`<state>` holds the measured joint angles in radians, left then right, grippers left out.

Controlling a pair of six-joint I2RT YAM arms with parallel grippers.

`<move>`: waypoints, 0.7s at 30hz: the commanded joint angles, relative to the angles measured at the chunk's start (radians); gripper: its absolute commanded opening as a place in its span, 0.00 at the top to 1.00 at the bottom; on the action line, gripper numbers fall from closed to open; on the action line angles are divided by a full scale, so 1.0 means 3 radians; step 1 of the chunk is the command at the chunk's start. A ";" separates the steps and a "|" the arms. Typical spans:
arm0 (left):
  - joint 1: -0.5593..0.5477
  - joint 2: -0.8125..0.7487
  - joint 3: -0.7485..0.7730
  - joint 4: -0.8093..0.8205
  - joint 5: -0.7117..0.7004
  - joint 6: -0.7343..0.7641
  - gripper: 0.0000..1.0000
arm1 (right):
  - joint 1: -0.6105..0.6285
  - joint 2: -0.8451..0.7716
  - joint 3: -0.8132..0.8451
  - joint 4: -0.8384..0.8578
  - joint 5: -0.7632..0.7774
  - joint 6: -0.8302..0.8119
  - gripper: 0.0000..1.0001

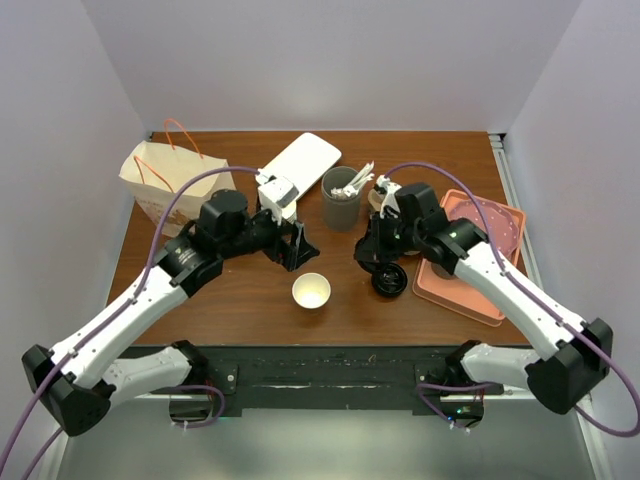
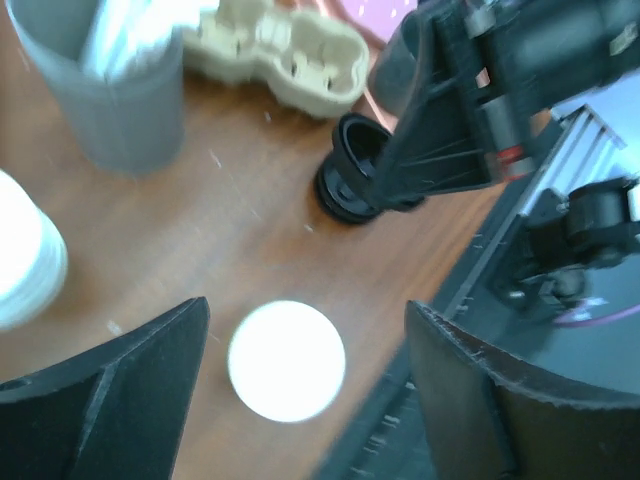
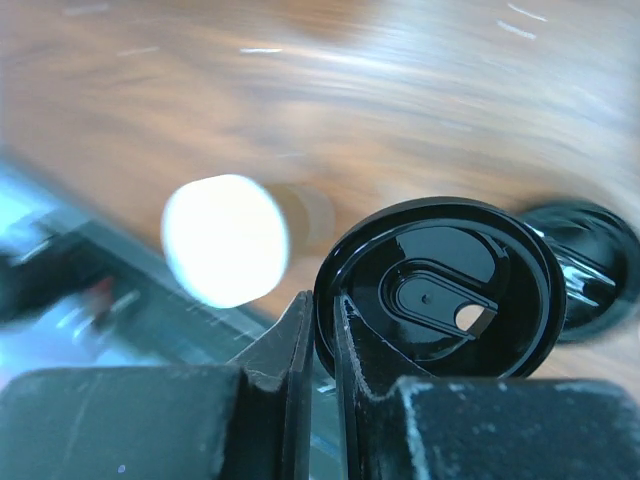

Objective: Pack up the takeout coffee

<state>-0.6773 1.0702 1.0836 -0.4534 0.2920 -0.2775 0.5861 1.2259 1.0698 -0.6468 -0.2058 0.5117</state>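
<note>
A small cream-white paper cup [image 1: 311, 291] stands upright with no lid near the table's front middle. It also shows in the left wrist view [image 2: 287, 360] and the right wrist view [image 3: 225, 240]. My right gripper [image 1: 366, 254] [image 3: 322, 300] is shut on the rim of a round black lid [image 3: 440, 290], held above the table to the right of the cup. My left gripper [image 1: 300, 243] [image 2: 307, 305] is open and empty, hovering above and just behind the cup. A paper bag [image 1: 160, 180] with orange handles stands at the back left.
A stack of black lids [image 1: 389, 281] [image 2: 355, 180] [image 3: 590, 270] sits beside a pink tray [image 1: 470, 255]. A dark grey cup of white utensils [image 1: 340, 198] stands mid-back. A stack of lidless cups [image 1: 300, 160] lies to the left of it. A pulp cup carrier [image 2: 280, 50] lies near the tray.
</note>
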 commanded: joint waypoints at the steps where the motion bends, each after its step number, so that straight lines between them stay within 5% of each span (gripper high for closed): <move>1: -0.0002 -0.0503 -0.0551 0.0916 0.0268 0.1213 0.09 | -0.0006 -0.0169 0.0223 -0.0191 -0.1133 -0.0437 0.92; 5: -0.0007 -0.1092 -0.1223 0.2056 0.0490 0.1978 0.10 | -0.0001 -0.0328 0.0274 -0.0145 -0.1660 -0.0519 0.93; 10: -0.0007 -0.0685 -0.0897 0.1400 0.1121 0.2703 0.16 | 0.0005 -0.0440 0.0284 -0.0053 -0.2218 -0.0402 0.92; 16: -0.0007 -0.0674 -0.1015 0.1890 0.1746 0.2668 0.17 | 0.0030 -0.0379 0.0376 -0.0405 -0.2428 -0.0581 0.92; 21: -0.0145 -0.0541 -0.0769 0.1395 0.1936 0.3057 0.16 | 0.0066 -0.0359 0.0443 -0.0274 -0.2530 -0.0505 0.92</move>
<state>-0.6910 0.8894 0.7868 -0.0139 0.7780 0.5182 0.5957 1.1160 1.1465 -0.7422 -0.8890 0.3588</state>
